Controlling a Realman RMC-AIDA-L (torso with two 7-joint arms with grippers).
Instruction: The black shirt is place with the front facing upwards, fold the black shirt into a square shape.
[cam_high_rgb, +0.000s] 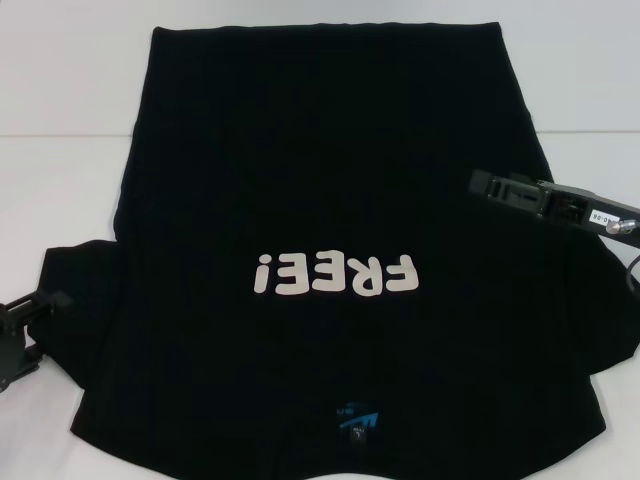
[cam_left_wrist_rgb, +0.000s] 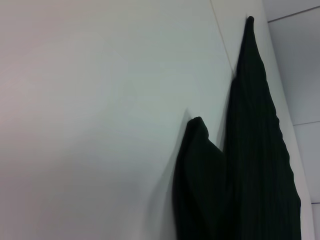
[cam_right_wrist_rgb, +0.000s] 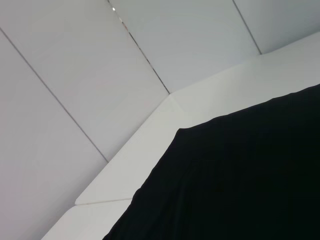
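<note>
The black shirt (cam_high_rgb: 320, 170) lies spread flat on the white table, front up. Its white "FREE!" letters (cam_high_rgb: 335, 273) read upside down from the head view, and the blue neck label (cam_high_rgb: 358, 420) sits at the near edge. My left gripper (cam_high_rgb: 35, 312) is low at the left, right at the tip of the shirt's left sleeve (cam_high_rgb: 85, 300). My right gripper (cam_high_rgb: 490, 186) hovers over the shirt's right side, reaching in from the right. The left wrist view shows the black shirt (cam_left_wrist_rgb: 260, 160) as dark folds on the table. A hem corner of the black shirt (cam_right_wrist_rgb: 240, 180) fills the lower right of the right wrist view.
The white table (cam_high_rgb: 70, 90) shows bare on both sides of the shirt and beyond its far hem. White wall panels (cam_right_wrist_rgb: 75, 75) rise behind the table's far edge. A cable (cam_high_rgb: 632, 275) hangs by the right arm.
</note>
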